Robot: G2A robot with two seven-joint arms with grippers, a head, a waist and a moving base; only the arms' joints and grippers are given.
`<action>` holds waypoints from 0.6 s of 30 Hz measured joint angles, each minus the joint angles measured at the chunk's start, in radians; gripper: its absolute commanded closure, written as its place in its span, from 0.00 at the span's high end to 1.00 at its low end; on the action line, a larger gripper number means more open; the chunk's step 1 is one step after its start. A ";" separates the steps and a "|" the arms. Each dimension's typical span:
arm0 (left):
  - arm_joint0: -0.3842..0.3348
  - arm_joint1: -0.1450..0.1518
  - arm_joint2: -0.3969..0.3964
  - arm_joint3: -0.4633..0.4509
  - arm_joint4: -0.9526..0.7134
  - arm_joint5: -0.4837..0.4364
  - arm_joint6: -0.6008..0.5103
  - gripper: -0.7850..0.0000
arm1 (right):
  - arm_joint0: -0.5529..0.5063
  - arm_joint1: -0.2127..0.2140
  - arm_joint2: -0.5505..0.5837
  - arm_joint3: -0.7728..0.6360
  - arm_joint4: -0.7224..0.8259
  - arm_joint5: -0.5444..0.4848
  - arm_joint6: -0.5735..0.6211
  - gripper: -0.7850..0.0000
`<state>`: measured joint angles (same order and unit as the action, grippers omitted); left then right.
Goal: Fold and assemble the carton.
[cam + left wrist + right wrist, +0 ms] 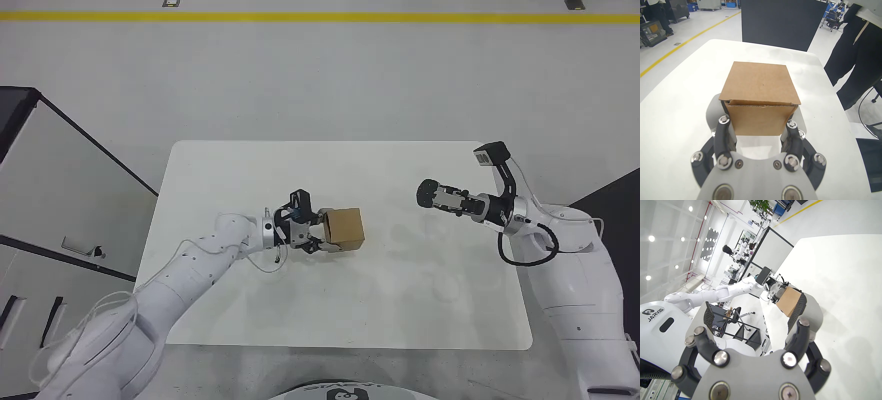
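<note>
Clamps closed brown carton (343, 229) by its near end between left gripper (318, 231) fingers at middle of table (400, 310), holds right gripper (427, 193) spread wide, empty, well apart from carton.

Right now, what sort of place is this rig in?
Likely a robotics lab or industrial test hall: a yellow floor line, a white worktable bearing one carton, and blue bins at the back.

White rounded table (400, 310) mid-frame, yellow floor line (320, 16) running across at 12 o'clock, and a black-framed panel (60, 190) at 9 o'clock, maybe a partition, hard to tell.
</note>
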<state>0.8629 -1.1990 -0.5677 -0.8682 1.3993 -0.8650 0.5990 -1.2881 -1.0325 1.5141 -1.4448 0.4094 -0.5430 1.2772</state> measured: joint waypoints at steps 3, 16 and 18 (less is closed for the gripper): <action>-0.008 -0.015 0.013 0.036 0.003 0.005 -0.002 0.00 | 0.000 0.000 0.000 0.000 0.000 0.000 0.000 1.00; -0.036 -0.061 0.040 0.150 0.010 -0.002 0.006 0.07 | 0.000 0.000 0.000 0.000 0.000 0.000 0.000 1.00; -0.039 -0.067 0.041 0.163 0.008 -0.004 0.005 0.09 | 0.000 0.000 0.000 0.000 0.000 0.000 0.000 1.00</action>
<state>0.8242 -1.2660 -0.5262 -0.7047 1.4074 -0.8686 0.6042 -1.2881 -1.0325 1.5141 -1.4448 0.4094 -0.5430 1.2772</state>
